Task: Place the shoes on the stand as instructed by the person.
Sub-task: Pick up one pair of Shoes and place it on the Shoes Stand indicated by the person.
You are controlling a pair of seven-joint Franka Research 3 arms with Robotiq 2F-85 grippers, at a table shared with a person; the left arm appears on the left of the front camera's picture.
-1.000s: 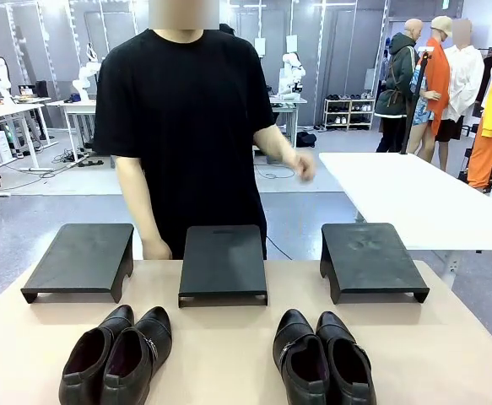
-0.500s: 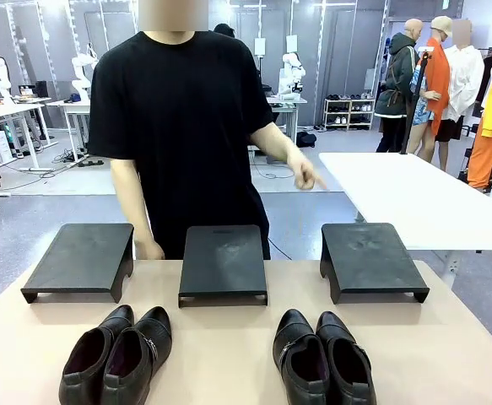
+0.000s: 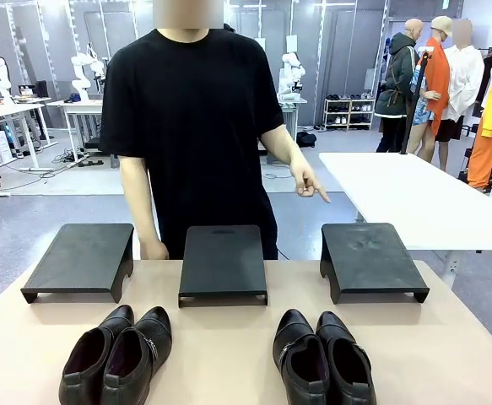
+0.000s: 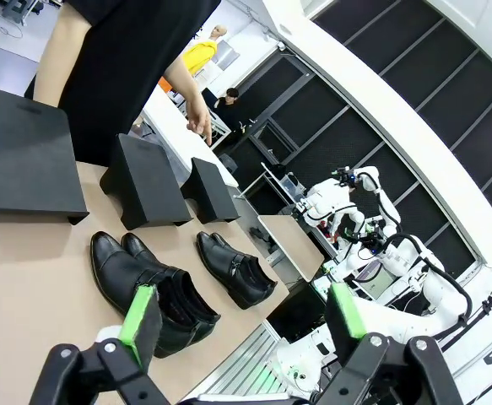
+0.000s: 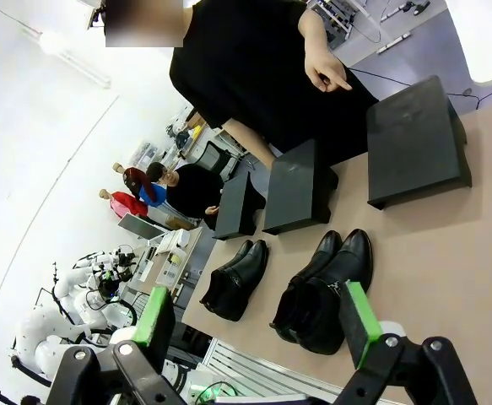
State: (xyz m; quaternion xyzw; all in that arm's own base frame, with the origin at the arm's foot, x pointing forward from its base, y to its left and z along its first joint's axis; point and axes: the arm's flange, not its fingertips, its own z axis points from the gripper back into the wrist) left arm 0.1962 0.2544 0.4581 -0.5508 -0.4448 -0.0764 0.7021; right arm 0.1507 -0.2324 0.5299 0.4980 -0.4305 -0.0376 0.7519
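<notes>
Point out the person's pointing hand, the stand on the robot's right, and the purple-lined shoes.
pointing hand (image 3: 307, 179): front view, back of the hand.
right stand (image 3: 370, 253): front view, middle of its top.
purple-lined shoes (image 3: 150, 331): front view, toe upper of the pair's right shoe.

Tan table (image 3: 224, 354); white table (image 3: 414, 202) behind

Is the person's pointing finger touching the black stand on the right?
Apart. In the front view the pointing hand hangs in the air above and left of the right stand, with grey floor showing between them.
</notes>
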